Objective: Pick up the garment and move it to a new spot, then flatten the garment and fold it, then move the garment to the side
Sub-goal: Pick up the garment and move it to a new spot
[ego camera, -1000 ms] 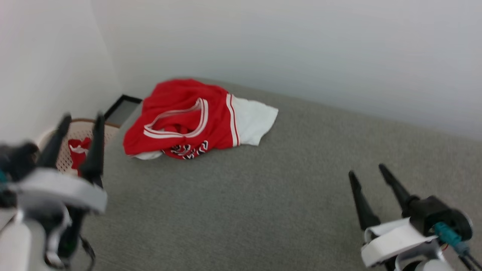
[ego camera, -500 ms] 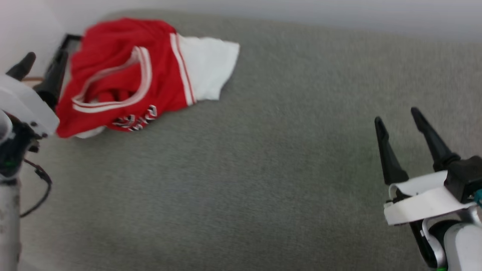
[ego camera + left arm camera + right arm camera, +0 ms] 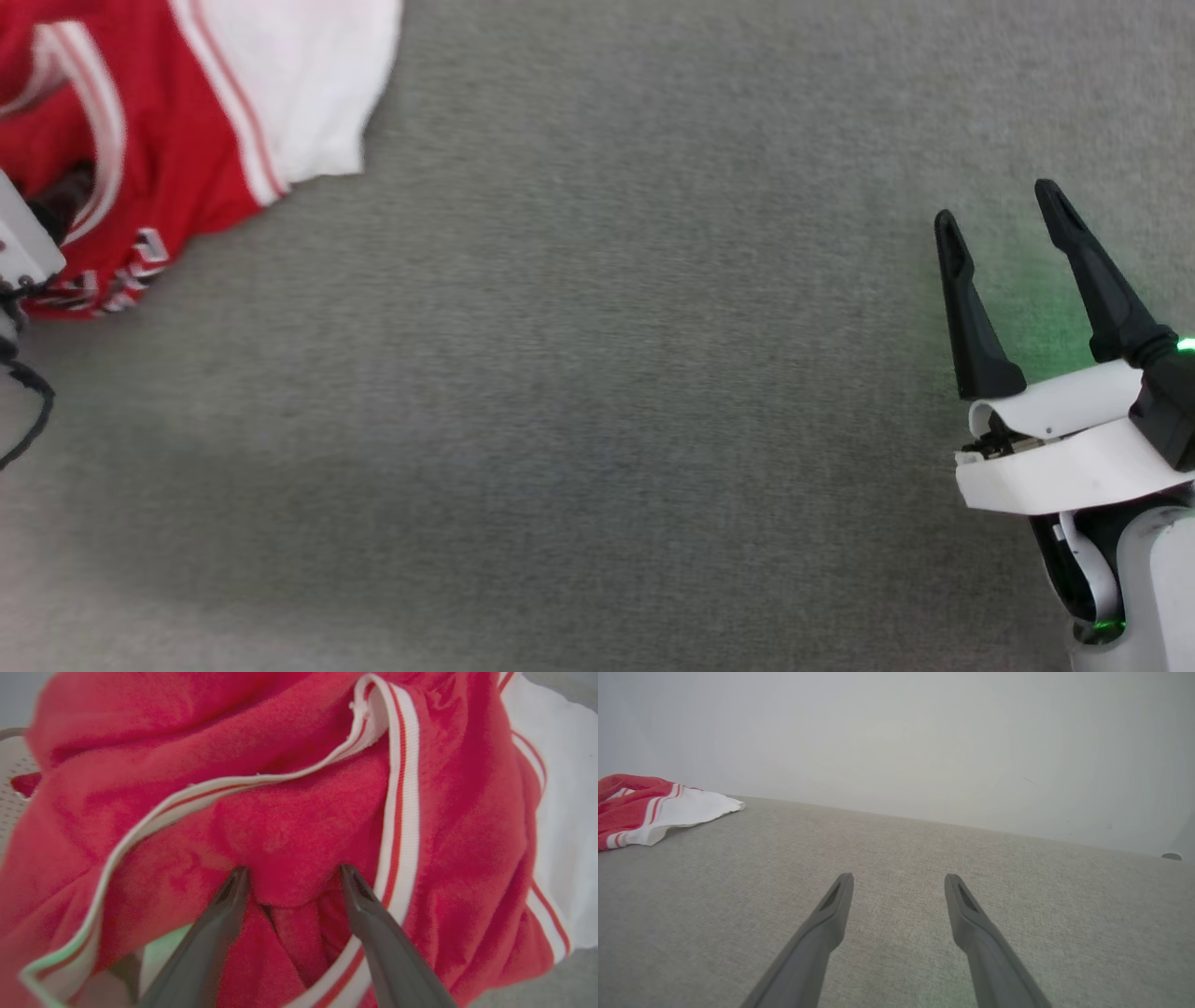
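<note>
Left gripper [image 3: 293,870] now pushed into red jersey [image 3: 168,159] at carpet's [image 3: 597,373] far left corner; fingers spread around fold, not yet squeezed. Right gripper [image 3: 995,203] held wide over carpet.

Soft, even light covers the grey woven fabric surface [image 3: 597,373] with no hard shadows. In the head view one broad, faint shadow darkens its near left part. A small green lamp [image 3: 1186,345] on the right end effector [image 3: 995,201] casts a green glow on the surface beside it. The red jersey shirt with white sleeves [image 3: 177,159] is smeared by motion blur there. In the left wrist view it is soft and out of focus, with a green tint on its white-and-red striped trim [image 3: 402,812] low on the left. In the right wrist view the plain pale wall [image 3: 896,742] dims toward the corners.
</note>
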